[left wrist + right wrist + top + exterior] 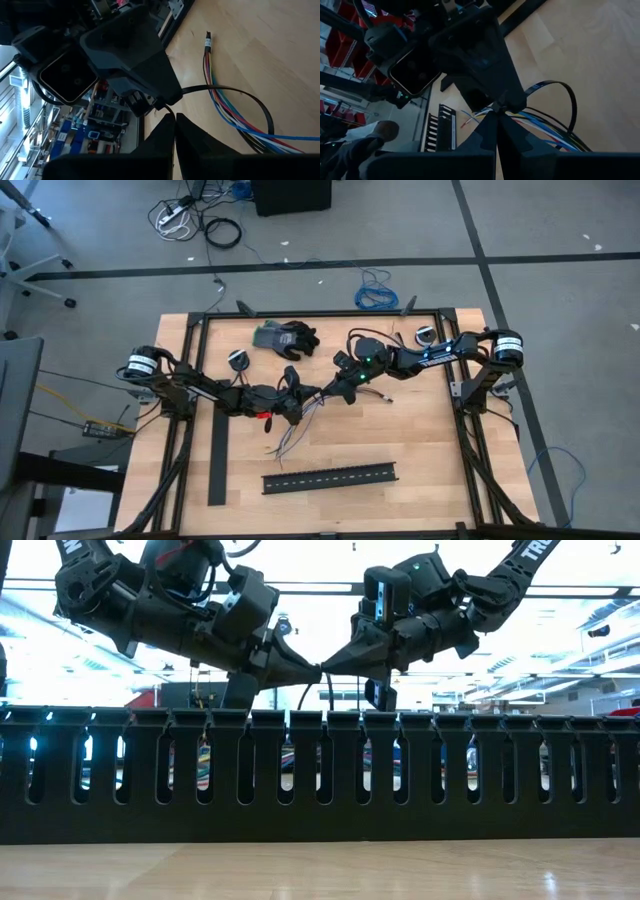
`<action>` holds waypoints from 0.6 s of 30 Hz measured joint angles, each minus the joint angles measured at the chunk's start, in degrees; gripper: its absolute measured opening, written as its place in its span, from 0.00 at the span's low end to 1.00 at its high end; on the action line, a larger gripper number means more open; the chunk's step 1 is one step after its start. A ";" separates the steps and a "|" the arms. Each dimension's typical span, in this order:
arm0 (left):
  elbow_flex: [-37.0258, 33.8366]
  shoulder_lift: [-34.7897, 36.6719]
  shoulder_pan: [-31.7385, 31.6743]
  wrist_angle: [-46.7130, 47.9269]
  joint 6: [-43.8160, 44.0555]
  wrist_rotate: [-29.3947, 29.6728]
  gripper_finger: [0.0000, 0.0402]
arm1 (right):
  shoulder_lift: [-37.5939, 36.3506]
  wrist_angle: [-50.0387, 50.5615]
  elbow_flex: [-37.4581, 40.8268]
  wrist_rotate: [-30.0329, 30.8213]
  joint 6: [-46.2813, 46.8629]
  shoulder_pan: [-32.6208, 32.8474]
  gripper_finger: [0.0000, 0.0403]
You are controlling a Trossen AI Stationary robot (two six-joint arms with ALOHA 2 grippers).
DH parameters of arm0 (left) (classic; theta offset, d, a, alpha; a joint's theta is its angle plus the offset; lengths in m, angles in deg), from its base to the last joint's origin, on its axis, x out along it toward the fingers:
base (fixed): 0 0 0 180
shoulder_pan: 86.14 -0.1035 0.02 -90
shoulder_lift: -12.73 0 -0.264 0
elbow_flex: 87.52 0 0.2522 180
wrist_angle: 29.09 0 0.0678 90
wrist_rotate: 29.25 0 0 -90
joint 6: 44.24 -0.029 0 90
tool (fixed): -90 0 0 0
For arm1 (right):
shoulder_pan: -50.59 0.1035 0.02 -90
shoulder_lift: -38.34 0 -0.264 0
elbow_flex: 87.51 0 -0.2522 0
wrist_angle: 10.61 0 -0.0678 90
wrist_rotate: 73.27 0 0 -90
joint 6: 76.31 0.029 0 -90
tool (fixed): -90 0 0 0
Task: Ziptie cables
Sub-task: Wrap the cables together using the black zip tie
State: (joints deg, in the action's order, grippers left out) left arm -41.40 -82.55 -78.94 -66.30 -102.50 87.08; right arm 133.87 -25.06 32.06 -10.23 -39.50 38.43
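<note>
Arms reach inward, left gripper (300,402) and right gripper (335,388) tip-to-tip above cables (290,432), jaws closed

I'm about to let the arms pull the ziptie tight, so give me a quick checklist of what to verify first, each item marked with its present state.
1. Both arms at the work: left gripper and right gripper meet tip to tip at mid-table, lifted off the wood in the low view. Ok.
2. Jaws shut on both grippers. Ok.
3. Black ziptie loops around the cables in both wrist views. Ok.
4. Loop snug: it stands wide of the wires. Not ok.
5. Which gripper pinches which end of the strap: cannot tell.
6. Black slotted channel lies apart, nearer the table's front edge. Ok.
</note>
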 joint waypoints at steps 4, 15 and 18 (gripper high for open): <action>0.00 0.00 0.00 0.08 0.35 0.00 0.00 | 0.00 0.09 0.00 0.13 -1.16 0.00 0.00; 0.00 0.00 0.09 0.28 1.75 -0.48 0.00 | 0.00 3.91 0.00 0.24 -5.10 0.03 0.13; 0.00 0.00 0.11 0.20 1.83 -0.52 0.00 | 0.00 4.65 0.00 0.64 -5.92 0.02 0.21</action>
State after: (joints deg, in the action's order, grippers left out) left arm -41.40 -82.55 -78.83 -66.10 -100.66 86.55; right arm 133.87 -20.41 32.06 -9.59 -45.42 38.45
